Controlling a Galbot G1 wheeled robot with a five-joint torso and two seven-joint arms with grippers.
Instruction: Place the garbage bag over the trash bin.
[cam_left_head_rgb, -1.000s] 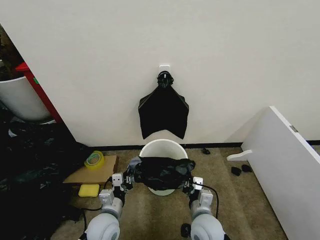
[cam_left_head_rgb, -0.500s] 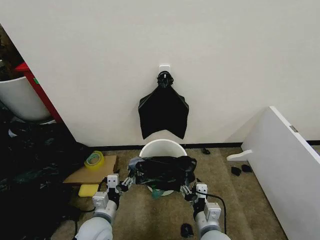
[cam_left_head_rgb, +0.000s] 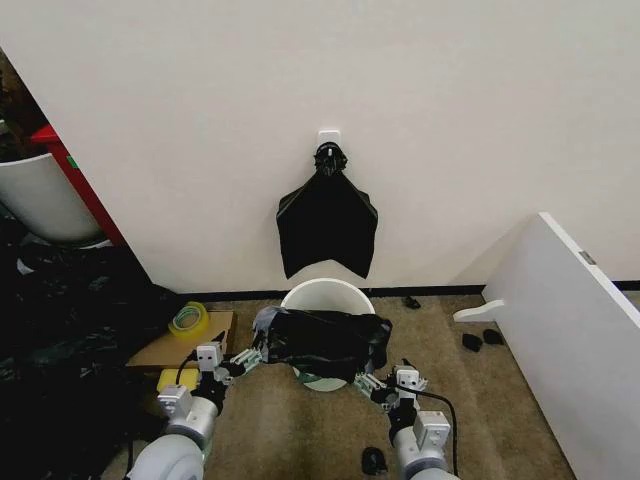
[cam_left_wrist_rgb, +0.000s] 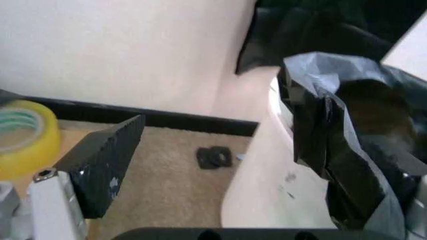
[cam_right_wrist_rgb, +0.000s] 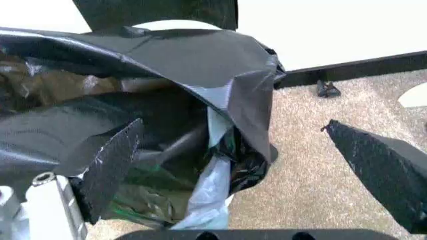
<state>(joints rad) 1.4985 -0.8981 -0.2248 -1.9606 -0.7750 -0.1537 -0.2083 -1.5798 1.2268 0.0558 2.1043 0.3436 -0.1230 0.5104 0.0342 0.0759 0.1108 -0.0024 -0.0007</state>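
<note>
Head view: garbage bag (cam_left_head_rgb: 322, 341) draped over the near rim of the trash bin (cam_left_head_rgb: 322, 296) on the floor by the wall. My left gripper (cam_left_head_rgb: 243, 359) and right gripper (cam_left_head_rgb: 373, 385) sit low at the bag's two sides.

Left wrist view: fingers (cam_left_wrist_rgb: 107, 162) spread wide, gripping nothing; bag just beside.

Right wrist view: fingers (cam_right_wrist_rgb: 110, 165) wide apart, empty, bag edge between. I'd judge the far rim needs covering: regrip the hem, pull evenly.
</note>
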